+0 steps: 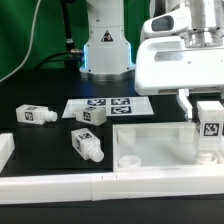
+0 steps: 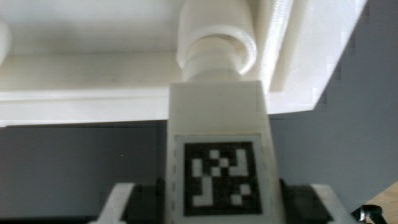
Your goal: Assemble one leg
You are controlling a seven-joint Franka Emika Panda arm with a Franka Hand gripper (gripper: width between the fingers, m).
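- At the exterior view's left edge, a white block (image 1: 5, 150) is seen on the dark table (image 1: 45, 135).
- Further right, three loose legs are seen lying flat. One (image 1: 33, 114) is nearest the left, a second (image 1: 88, 113) is just in front of the marker board (image 1: 100, 103), and a third (image 1: 88, 145) is nearer the camera, with its narrow end turned toward the exterior view's right.
- The tabletop (image 1: 155, 140), a white panel with a raised rim, is laid flat right of centre.
- At the far right, the held leg (image 1: 208, 125) is clamped in the gripper (image 1: 205, 108). Its long axis is upright, its tagged face is turned to the camera, and its lower end is set down at the tabletop's right-hand corner.
- The loose legs, the block and the marker board are shown only by the exterior view.
- The grip is shown more closely by the wrist view. The fingers (image 2: 125, 203) are closed against the two sides of the held leg, with the tag between them.
- In that view the held leg is seen lengthwise, pointing away from the camera. Its rounded end is at the white panel; whether it is seated in a hole cannot be told.
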